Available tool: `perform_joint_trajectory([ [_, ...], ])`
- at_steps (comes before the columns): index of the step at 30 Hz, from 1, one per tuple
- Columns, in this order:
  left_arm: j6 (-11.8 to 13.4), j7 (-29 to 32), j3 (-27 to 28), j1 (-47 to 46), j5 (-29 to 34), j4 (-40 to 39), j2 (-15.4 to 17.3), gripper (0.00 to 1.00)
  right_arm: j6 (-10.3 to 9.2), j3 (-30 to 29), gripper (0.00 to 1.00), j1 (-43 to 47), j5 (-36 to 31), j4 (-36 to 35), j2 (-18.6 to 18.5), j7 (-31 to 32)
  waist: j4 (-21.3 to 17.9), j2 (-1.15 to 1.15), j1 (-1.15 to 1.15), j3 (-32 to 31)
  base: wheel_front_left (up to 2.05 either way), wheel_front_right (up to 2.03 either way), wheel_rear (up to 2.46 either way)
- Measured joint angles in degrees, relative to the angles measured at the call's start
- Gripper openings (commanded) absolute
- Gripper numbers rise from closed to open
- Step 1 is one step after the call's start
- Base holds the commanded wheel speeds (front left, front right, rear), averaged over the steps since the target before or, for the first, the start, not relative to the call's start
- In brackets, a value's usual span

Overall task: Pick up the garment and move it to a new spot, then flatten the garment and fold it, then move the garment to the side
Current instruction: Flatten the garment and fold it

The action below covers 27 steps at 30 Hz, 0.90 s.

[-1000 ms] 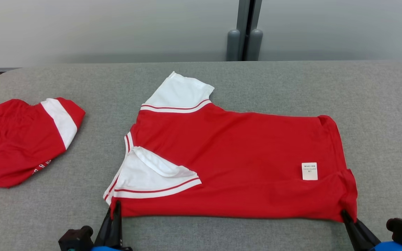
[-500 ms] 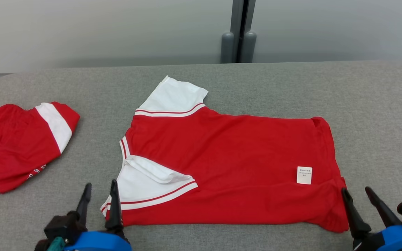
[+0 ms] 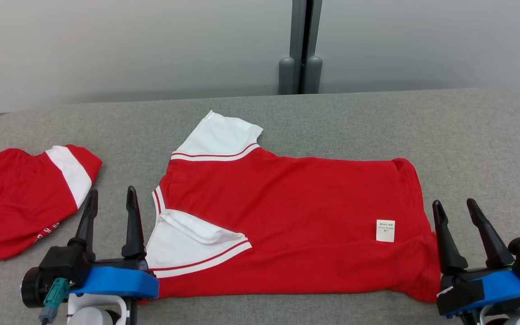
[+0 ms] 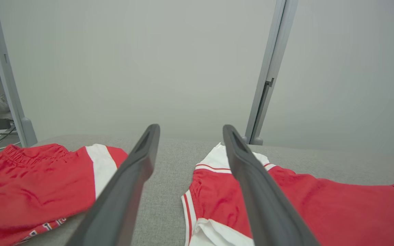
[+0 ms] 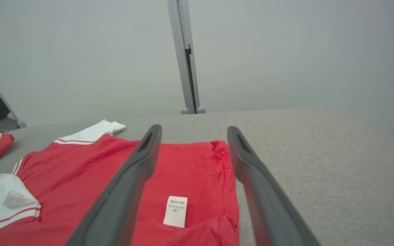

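Since 1.0 s ago: both grippers have let go of the shirt's near edge (they were pinched shut on its two near corners) and now sit higher in the head view; the cam has also shifted, so bkgd offset is not object motion. L gripper (image 3: 111, 192) fingers spread, nothing between them, standing betw. the red shorts (image 3: 11, 198) and the collar end of the red T-shirt (image 3: 287, 212), inner finger just beside the near sleeve (image 3: 188, 243). R gripper (image 3: 453, 203) also spread, empty, just beside the hem end. T-shirt lies flat approx. mid-table, nearer the front edge. Long axis runs L–R across the table: collar + sleeves toward robot's L, hem toward R. Far sleeve (image 3: 221, 135), white w/ red stripe, sticks out toward the table's far side; near sleeve is folded in over the red body. Small white label (image 3: 385, 230) on the body near the hem. Shorts, red w/ white band, lie at the table's L end, apart from the shirt. Surface: grey woven-fabric table (image 3: 467, 144), rounded corners. Behind: pale grey wall panels (image 3: 129, 45) and a grey upright post (image 3: 300, 45) w/ two rounded feet.
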Motion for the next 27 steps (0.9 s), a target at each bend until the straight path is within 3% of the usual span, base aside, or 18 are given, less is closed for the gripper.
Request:
perform_joint_trajectory([
  [21, -2.05, 0.00, 2.05, 0.18, 4.01, 1.56, -1.11, 1.00, 0.00, -0.14, 1.00, 1.16, -2.40, -1.72, 2.49, 0.34, 0.42, 0.00, 0.00, -0.33, 0.00, 0.00, 0.00],
  [27, -4.13, 0.03, 1.38, -8.84, 4.55, 5.13, 0.30, 1.00, 0.00, -1.10, 1.00, -5.58, -2.08, 0.19, -0.11, 1.67, -0.16, 0.00, 0.00, 2.21, 0.00, 0.00, 0.00],
])
